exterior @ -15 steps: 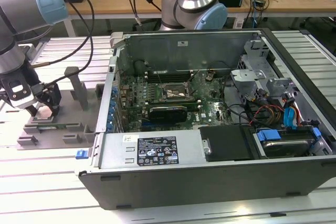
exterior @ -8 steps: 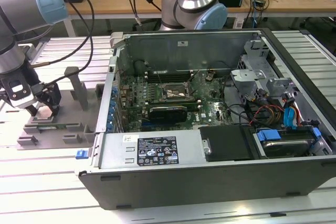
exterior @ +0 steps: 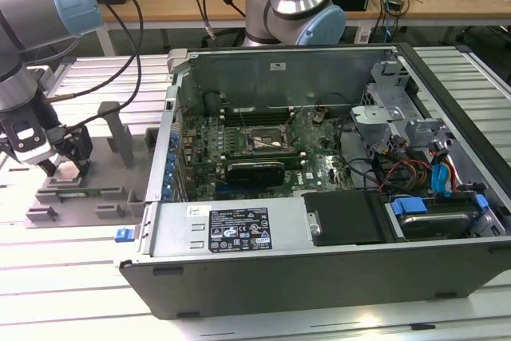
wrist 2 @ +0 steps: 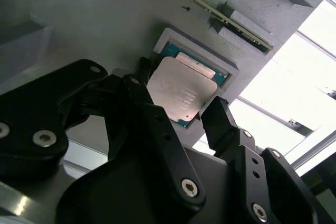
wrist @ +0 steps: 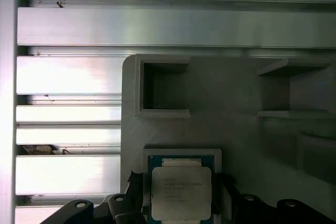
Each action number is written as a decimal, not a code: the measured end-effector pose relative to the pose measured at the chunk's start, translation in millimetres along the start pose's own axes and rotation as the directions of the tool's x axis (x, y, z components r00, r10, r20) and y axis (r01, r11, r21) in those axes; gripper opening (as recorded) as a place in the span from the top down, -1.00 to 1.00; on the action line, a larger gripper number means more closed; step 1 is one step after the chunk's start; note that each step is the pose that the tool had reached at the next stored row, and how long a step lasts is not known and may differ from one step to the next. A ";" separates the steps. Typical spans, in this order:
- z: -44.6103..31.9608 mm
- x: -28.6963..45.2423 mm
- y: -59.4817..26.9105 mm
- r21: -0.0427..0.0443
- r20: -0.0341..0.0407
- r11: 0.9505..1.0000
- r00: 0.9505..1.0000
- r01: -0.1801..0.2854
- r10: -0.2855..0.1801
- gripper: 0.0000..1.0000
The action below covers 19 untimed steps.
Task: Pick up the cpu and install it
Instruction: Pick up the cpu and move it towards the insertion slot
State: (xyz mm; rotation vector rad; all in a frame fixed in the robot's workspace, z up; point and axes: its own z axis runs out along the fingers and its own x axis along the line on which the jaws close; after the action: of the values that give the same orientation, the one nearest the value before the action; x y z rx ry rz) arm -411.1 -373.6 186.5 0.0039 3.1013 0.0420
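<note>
Gripper point(wrist 2: 178, 94) above grey fixture point(wrist: 226, 87): spread fingers point(wrist 2: 218, 121) flank the cpu point(wrist: 181, 192), which lies flat between them in its edge pocket, apparently ungripped.

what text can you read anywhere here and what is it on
cpu, in both wrist views: faint printed lines, too blurred to read
white label on the computer case: print too small to read
small sticker on the case's back wall: too small to read
nothing can be quoted

Robotics lab: an opened computer case point(exterior: 319, 221) sits beside the tool point(exterior: 68, 167) on a slotted aluminium table point(exterior: 64, 277), cable-strewn desks point(exterior: 447, 1) beyond.
</note>
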 end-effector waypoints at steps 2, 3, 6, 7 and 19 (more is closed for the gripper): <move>0.0 0.0 0.0 0.000 0.000 1.000 1.000 0.000 0.000 -0.33; 0.0 0.0 0.0 0.000 0.000 1.000 1.000 0.000 0.000 -0.29; -0.1 0.0 0.0 0.000 0.000 1.000 1.000 0.000 0.000 -0.09; -0.1 0.0 0.0 0.000 0.000 1.000 1.000 0.000 0.000 -0.09; -28.8 -2.1 0.8 0.000 0.000 1.000 1.000 0.000 0.000 -0.09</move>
State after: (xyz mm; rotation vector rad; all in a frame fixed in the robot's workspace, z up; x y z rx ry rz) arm -410.2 -373.5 215.4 0.0039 3.1014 0.0419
